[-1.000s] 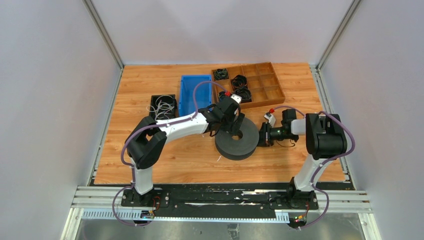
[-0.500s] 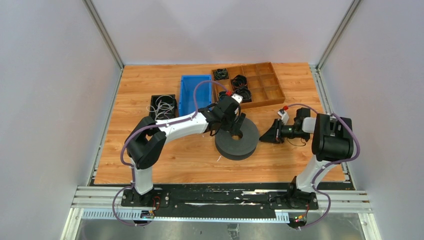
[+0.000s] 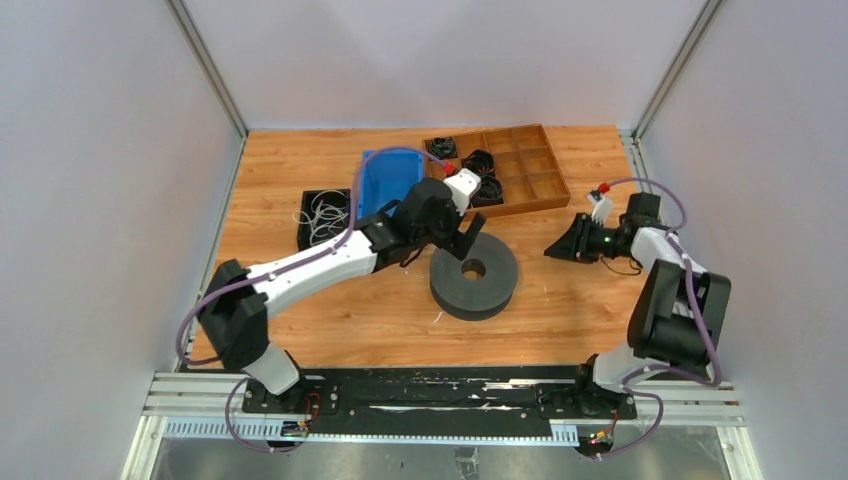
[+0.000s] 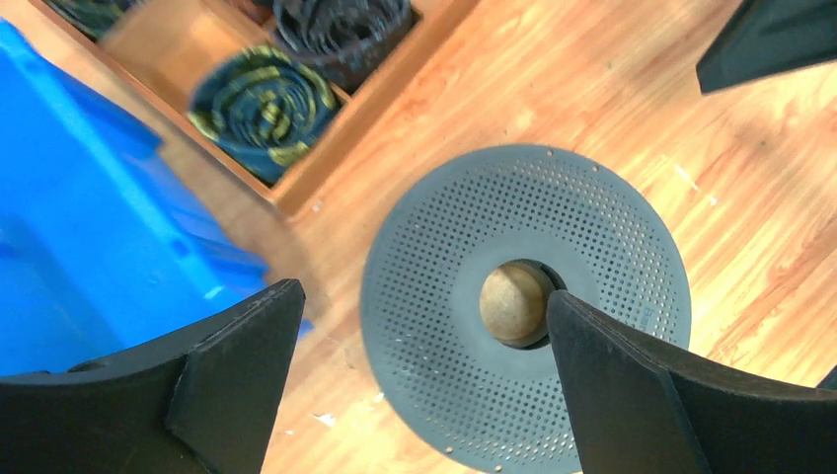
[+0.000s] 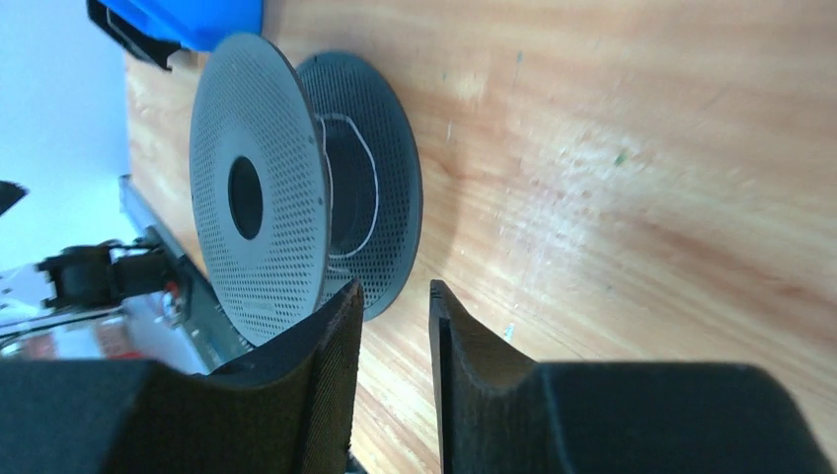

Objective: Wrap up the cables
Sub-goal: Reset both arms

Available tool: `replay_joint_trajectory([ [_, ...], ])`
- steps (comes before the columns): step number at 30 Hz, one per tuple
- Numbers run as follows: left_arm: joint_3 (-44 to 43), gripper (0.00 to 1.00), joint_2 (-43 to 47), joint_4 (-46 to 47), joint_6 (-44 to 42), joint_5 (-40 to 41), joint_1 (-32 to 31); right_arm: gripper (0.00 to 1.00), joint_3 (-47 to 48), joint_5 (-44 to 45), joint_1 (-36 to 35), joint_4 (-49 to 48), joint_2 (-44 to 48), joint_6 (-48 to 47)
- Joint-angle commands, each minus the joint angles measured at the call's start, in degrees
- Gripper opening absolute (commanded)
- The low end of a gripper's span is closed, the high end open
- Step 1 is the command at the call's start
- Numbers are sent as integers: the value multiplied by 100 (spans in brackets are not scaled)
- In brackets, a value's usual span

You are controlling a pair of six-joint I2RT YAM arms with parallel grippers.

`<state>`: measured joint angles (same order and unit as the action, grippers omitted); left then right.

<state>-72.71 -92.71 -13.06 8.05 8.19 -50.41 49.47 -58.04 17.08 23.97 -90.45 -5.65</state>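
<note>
Hair-fine whitish cable, loosely looped around perforated grey spool core

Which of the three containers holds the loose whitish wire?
The small black tray, left of the blue bin: pale wire loops lie in it. The wooden divided box holds black coils instead.
</note>
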Motion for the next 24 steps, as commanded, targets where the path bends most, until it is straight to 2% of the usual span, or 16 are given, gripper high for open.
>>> replay_joint_trajectory([
  [1, 268, 98, 867, 538, -928, 56, 315, 34, 695, 766, 97, 441, 941, -141],
  [4, 455, 98, 1476, 743, -712, -215, 988, 40, 1060, 1367, 86, 632, 1467, -235],
  [7, 795, 98, 2117, 1003, -670, -383, 1605, 52, 1391, 2003, 76, 783, 1906, -506],
  [8, 950, 98, 2354, 1047, -739, -361, 1740, 63, 1457, 2154, 76, 768, 2101, -615],
  [10, 1150, 98, 2759, 1087, -964, -236, 1900, 74, 1509, 2421, 76, 648, 2349, -759],
  [17, 1347, 98, 3653, 609, -1125, -276, 2621, 77, 1563, 2622, 76, 327, 2958, -853],
  [24, 1885, 98, 4559, 548, -957, -265, 3277, 79, 614, 2201, 76, -766, 3770, -566],
])
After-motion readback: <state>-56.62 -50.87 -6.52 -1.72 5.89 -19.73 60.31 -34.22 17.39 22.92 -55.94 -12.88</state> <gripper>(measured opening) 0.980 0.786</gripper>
